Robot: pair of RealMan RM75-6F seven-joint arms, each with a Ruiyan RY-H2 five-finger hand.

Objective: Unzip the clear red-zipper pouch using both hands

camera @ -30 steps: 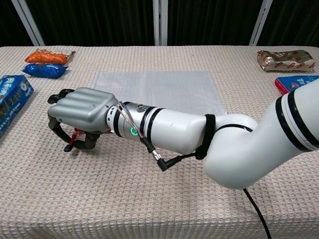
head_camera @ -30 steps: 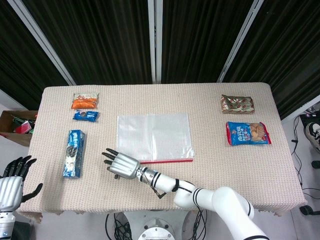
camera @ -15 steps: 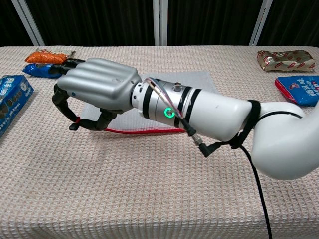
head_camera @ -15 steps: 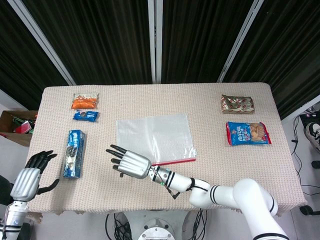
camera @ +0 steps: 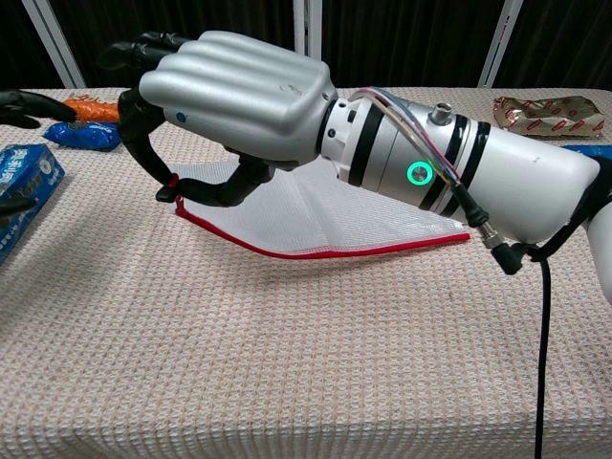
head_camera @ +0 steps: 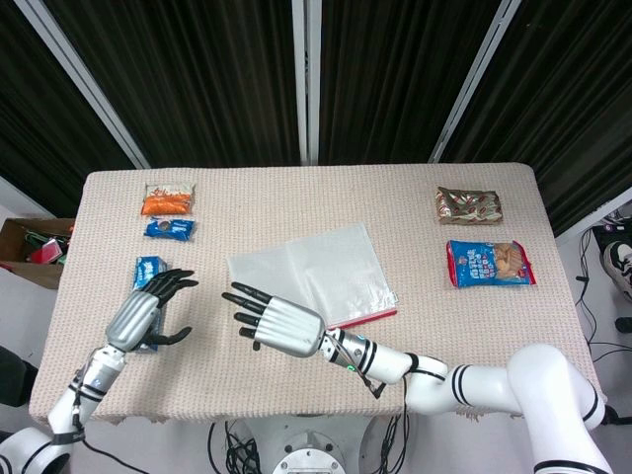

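The clear pouch (head_camera: 314, 272) lies skewed on the table, its red zipper edge (camera: 325, 253) along the near side. My right hand (head_camera: 281, 324) hovers over the pouch's left near corner. In the chest view the right hand (camera: 239, 96) pinches the red zipper pull (camera: 174, 194) between thumb and a finger, and that corner is lifted off the cloth. Further left, my left hand (head_camera: 148, 316) floats above the table with its fingers spread and nothing in it. Only its dark fingertips (camera: 19, 103) show in the chest view.
A blue cookie box (head_camera: 146, 269) lies partly under my left hand. An orange snack packet (head_camera: 168, 202) and a small blue packet (head_camera: 170, 229) sit at the back left. A brown packet (head_camera: 468, 205) and a blue biscuit bag (head_camera: 489, 263) lie on the right.
My right hand has risen and moved right with the zipper pull, lifting and swinging the pouch's near edge. My left hand has come in from the table's left edge to above the cookie box.
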